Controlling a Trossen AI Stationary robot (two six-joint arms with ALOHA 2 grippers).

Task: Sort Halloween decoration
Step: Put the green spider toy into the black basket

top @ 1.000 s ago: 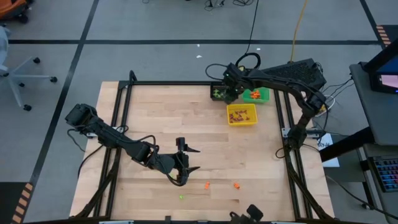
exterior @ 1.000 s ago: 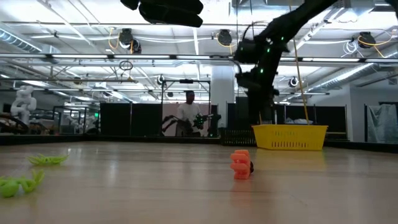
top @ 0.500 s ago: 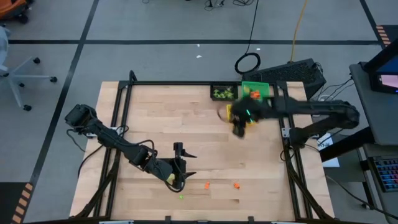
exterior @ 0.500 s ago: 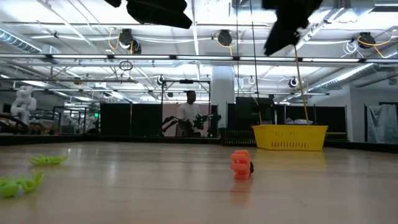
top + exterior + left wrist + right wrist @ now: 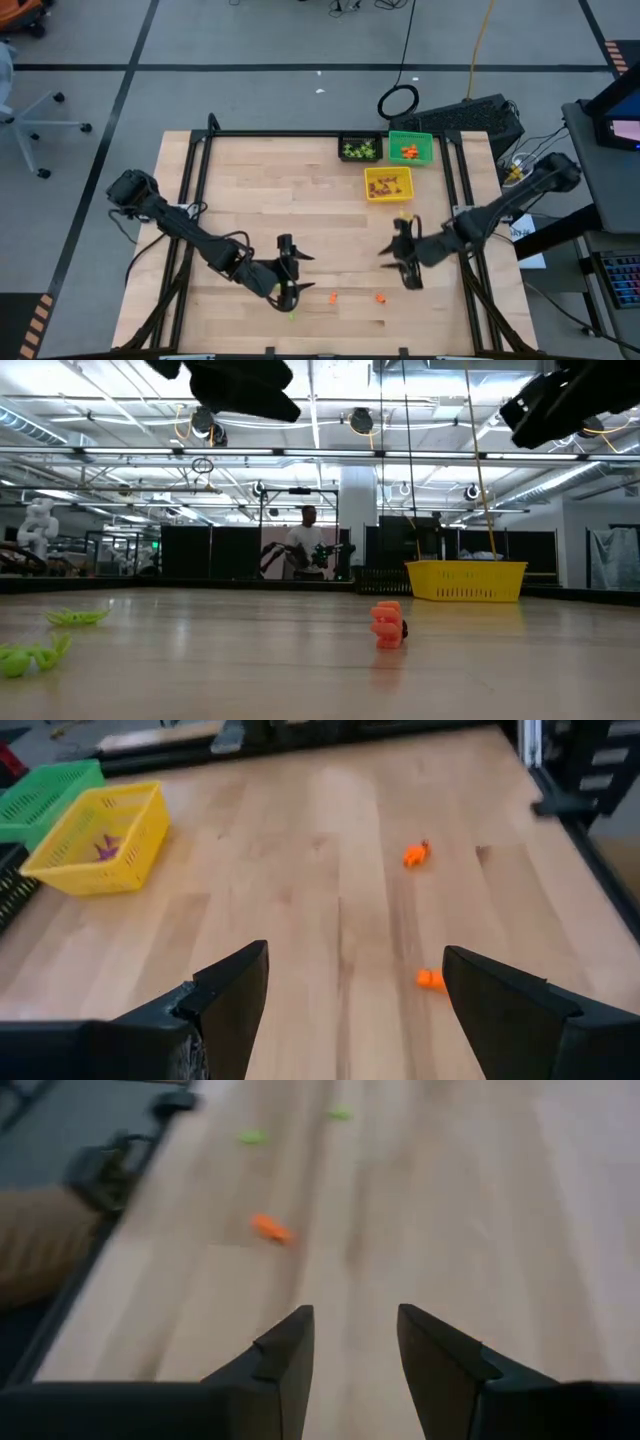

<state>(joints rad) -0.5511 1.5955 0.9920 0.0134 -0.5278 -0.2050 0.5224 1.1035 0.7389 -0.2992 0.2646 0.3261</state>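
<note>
**Both arms over the last loose trinkets**

While the wooden table (image 5: pixel 250 180) is nearly cleared, the yellow bin (image 5: pixel 388 184), with the green bin (image 5: pixel 410 149) and black bin (image 5: pixel 359 149) just behind it, already holds sorted pieces. Well in front of the yellow bin, the left gripper (image 5: pixel 289 270) and right gripper (image 5: pixel 402 256) hang empty with jaws apart, likely lining up pickups. Between them lie two tiny orange trinkets (image 5: pixel 380 297); a light-green one (image 5: pixel 292 316) sits below the left gripper.
</note>
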